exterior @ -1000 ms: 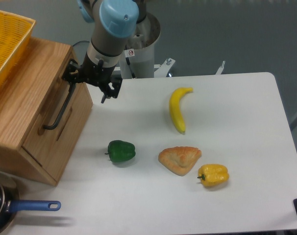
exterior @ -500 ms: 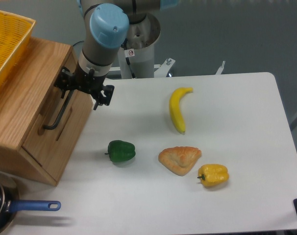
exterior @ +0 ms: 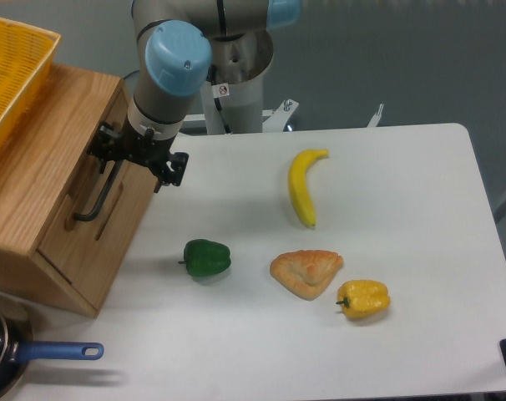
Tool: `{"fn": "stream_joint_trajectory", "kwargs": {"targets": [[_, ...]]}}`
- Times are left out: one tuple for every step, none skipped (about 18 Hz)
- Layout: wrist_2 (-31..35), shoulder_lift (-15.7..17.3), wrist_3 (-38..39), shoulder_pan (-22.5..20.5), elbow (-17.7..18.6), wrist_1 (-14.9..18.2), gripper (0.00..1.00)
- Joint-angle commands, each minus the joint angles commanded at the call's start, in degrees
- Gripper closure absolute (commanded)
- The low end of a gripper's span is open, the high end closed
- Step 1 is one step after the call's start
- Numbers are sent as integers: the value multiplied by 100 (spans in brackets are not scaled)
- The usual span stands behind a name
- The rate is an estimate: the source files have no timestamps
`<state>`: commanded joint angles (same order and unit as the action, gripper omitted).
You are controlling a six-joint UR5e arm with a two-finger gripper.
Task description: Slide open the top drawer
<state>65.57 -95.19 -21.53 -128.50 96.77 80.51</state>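
Top drawer (exterior: 103, 196) at the left of the counter (exterior: 403, 209), judged shut. Gripper (exterior: 119, 159) set at the far end of the bar handle (exterior: 98, 196); fingers wide open. Step: grasping. Next: a pull rightward is called for.

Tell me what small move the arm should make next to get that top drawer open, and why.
Probably close the fingers on the black bar handle before any pull. The gripper sits at the handle's upper end against the top drawer, which looks shut, its front flush with the cabinet. The fingers do not yet clamp the bar.
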Motion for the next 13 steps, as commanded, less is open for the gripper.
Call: {"fn": "stream_joint_trajectory", "kwargs": {"targets": [[9, -9, 0, 0, 0, 0, 0], [9, -26, -17, 0, 0, -17, 0], [9, -52, -18, 0, -9, -18, 0], [9, -79, -18, 0, -26, -18, 0], [9, -97, -18, 0, -44, -18, 0], [17, -105, -18, 0, -53, -35, 0], [18, -114, -18, 0, -53, -44, 0], [44, -123, -26, 0, -53, -44, 0], [61, -123, -52, 0, -61, -44, 0], [157, -132, -61, 0, -62, -53, 0], [271, -132, -62, 9, -79, -88, 0], [359, -141, -62, 9, -88, -149, 0], [413, -141, -70, 9, -88, -210, 0]]}}
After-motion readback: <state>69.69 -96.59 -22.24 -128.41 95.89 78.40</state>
